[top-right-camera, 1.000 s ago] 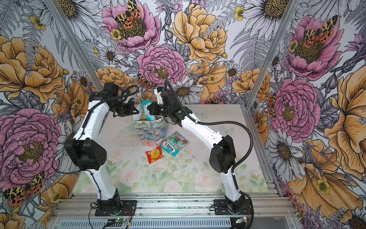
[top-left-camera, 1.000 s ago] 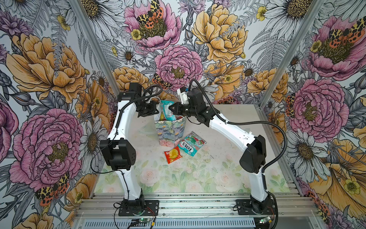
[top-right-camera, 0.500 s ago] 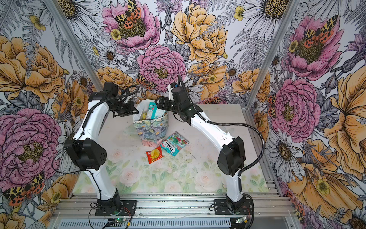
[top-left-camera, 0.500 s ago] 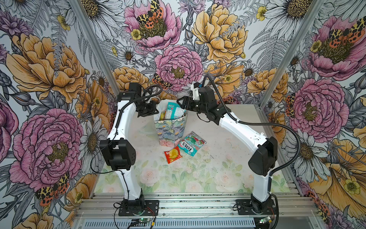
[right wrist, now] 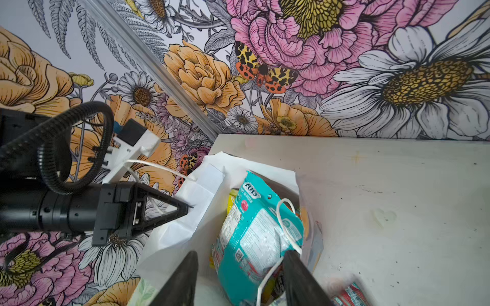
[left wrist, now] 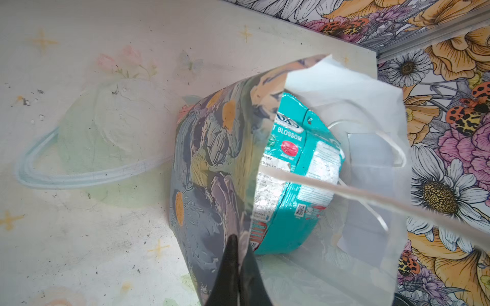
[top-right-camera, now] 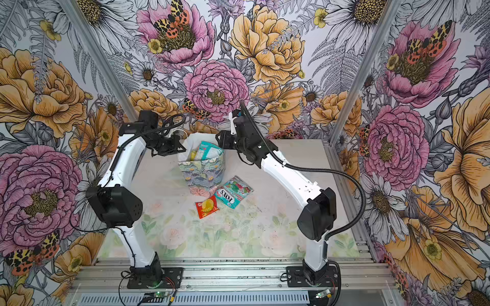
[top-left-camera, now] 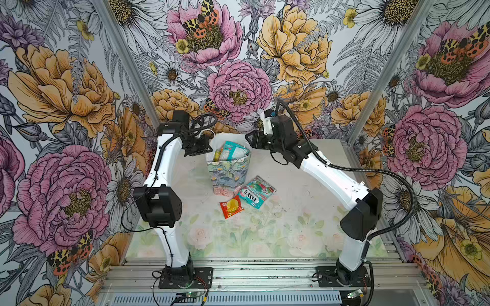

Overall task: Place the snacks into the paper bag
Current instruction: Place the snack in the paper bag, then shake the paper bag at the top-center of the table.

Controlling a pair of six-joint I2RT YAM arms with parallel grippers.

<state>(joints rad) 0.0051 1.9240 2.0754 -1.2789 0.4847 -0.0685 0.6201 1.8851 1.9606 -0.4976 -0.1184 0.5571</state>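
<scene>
The paper bag (top-left-camera: 228,173) (top-right-camera: 202,173) stands upright at the back middle of the table. My left gripper (left wrist: 240,251) (top-left-camera: 206,149) is shut on its rim, holding the mouth open. A teal snack packet (left wrist: 291,164) (right wrist: 254,233) sticks up inside the bag beside a yellow one (right wrist: 231,201). My right gripper (right wrist: 240,254) (top-left-camera: 249,139) hovers open just above and to the right of the bag's mouth, holding nothing. A cord handle (right wrist: 285,225) lies across the teal packet near one finger. In front of the bag, a teal FOX'S packet (top-left-camera: 256,192) (top-right-camera: 233,193) and a red-orange packet (top-left-camera: 231,206) (top-right-camera: 206,207) lie flat on the table.
The floral-print table (top-left-camera: 291,225) is walled by flowered wallpaper on three sides, with metal corner posts (top-left-camera: 371,87). Both arm bases sit on a rail (top-left-camera: 252,273) at the front edge. The bag's other cord handle (left wrist: 397,209) runs past my left wrist camera.
My right gripper let go of the teal packet, which now rests in the bag, and drew back up and to the right with its jaws apart. The left arm has not moved.
</scene>
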